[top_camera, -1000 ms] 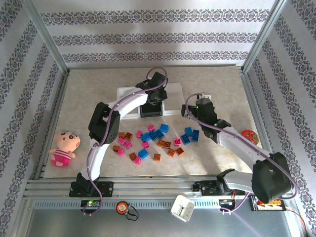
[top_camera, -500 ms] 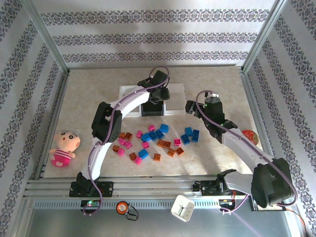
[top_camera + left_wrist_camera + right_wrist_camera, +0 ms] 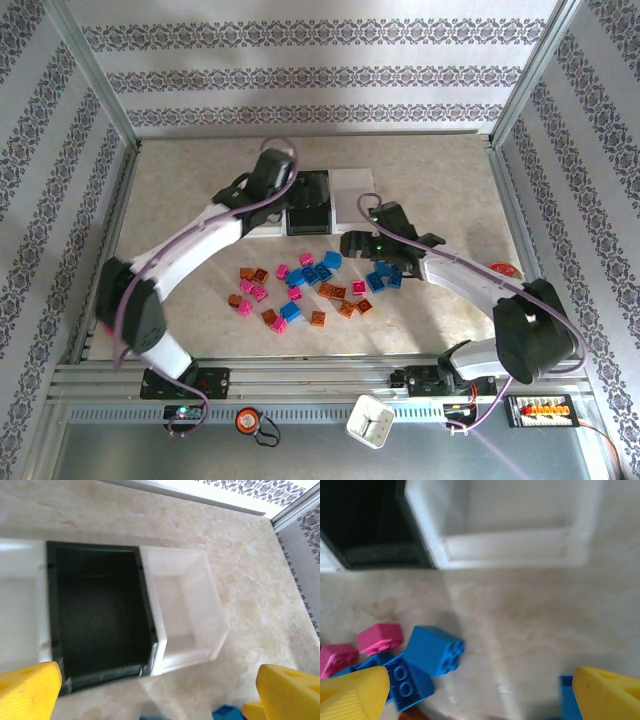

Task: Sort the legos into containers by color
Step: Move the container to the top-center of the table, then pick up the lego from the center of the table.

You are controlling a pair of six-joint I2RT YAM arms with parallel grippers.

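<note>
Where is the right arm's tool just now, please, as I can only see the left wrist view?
Observer: In the top view, the right tool hangs over the bare table, just in front of the right white bin.
Operator: Thank you. Is it holding anything?
Observer: No. In the right wrist view its yellow fingers are spread wide with nothing between them.
Operator: Which pieces lie closest to it?
Observer: Some blue legos, with pink legos beside them.
</note>
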